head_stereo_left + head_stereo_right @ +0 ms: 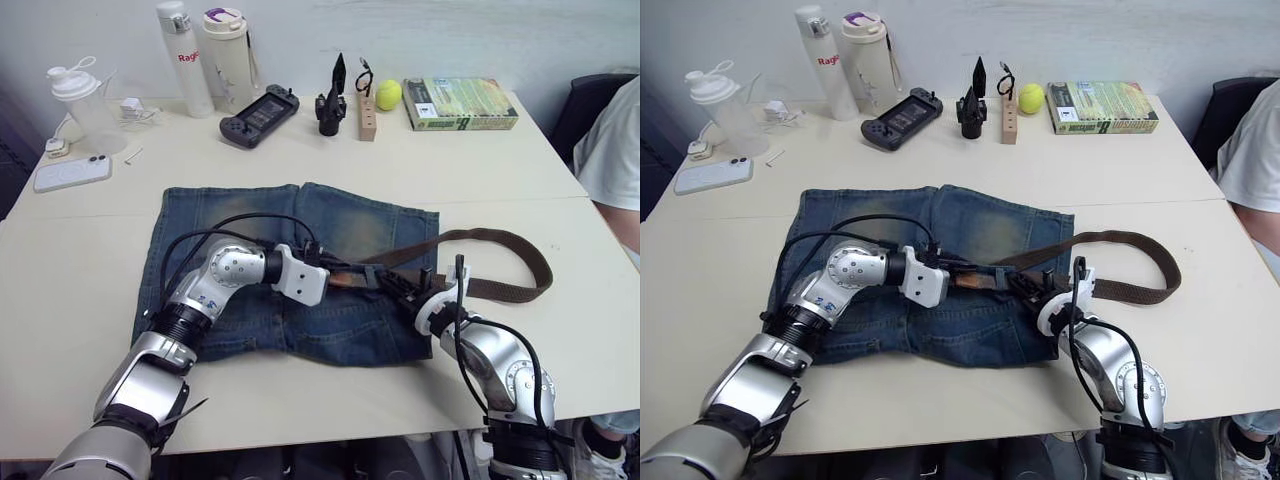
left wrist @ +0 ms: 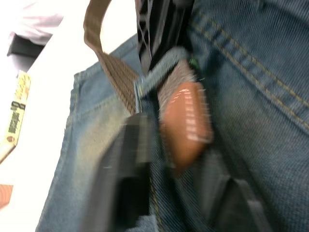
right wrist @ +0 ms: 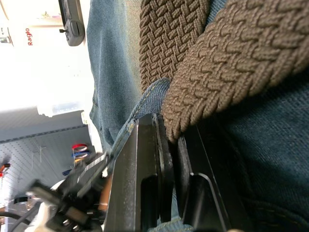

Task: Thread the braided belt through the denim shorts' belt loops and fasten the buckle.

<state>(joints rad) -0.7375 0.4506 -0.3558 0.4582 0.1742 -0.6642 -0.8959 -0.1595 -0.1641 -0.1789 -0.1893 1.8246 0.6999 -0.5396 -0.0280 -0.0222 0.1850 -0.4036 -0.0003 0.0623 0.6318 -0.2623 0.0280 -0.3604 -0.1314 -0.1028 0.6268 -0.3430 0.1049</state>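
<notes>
The denim shorts [image 1: 340,225] lie flat on the white table, waistband toward me. The braided belt [image 1: 520,250] runs from the waistband out to the right in a wide bend and back. My left gripper [image 1: 340,277] is at the middle of the waistband. Its fingers [image 2: 125,183] stand apart on either side of the belt's brown leather tip [image 2: 186,125], which pokes out from under a belt loop [image 2: 161,67]. My right gripper [image 1: 405,288] is just right of that loop, shut on the braided belt [image 3: 231,63] where it enters the loop [image 3: 147,99]. The buckle is hidden.
Along the table's far edge stand two bottles [image 1: 183,55], a shaker [image 1: 82,100], a phone [image 1: 72,172], a game controller [image 1: 258,115], a black tool [image 1: 332,100], a tennis ball [image 1: 388,94] and a box [image 1: 460,103]. A person in white [image 1: 615,150] sits at the right edge.
</notes>
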